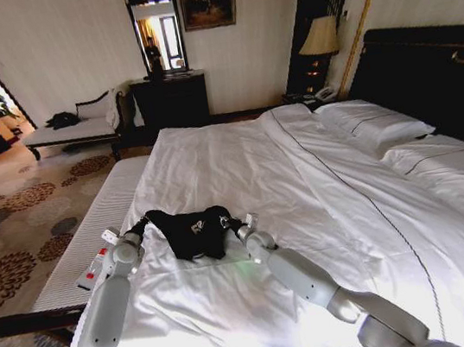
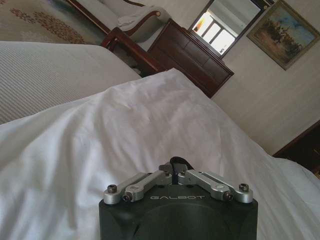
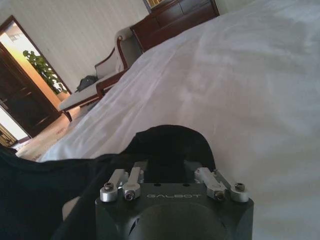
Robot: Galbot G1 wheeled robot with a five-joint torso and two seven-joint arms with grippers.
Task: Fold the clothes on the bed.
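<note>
The black T-shirt (image 1: 193, 232) lies bunched between the two claws, on the near part of the bed (image 1: 303, 180). The left claw (image 1: 141, 225) is pinched shut on one end, the right claw (image 1: 238, 222) open at the other — so the cloth's long axis runs claw to claw, across the robot's front, equally near both arms.

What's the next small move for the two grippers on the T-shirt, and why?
Probably close the right gripper on the cloth while the left holds still. The left gripper looks shut on one end and the right gripper open at the other end of the black T-shirt, which sags bunched between them on the white bed. A hold on both ends would likely help flatten it for a fold.
</note>
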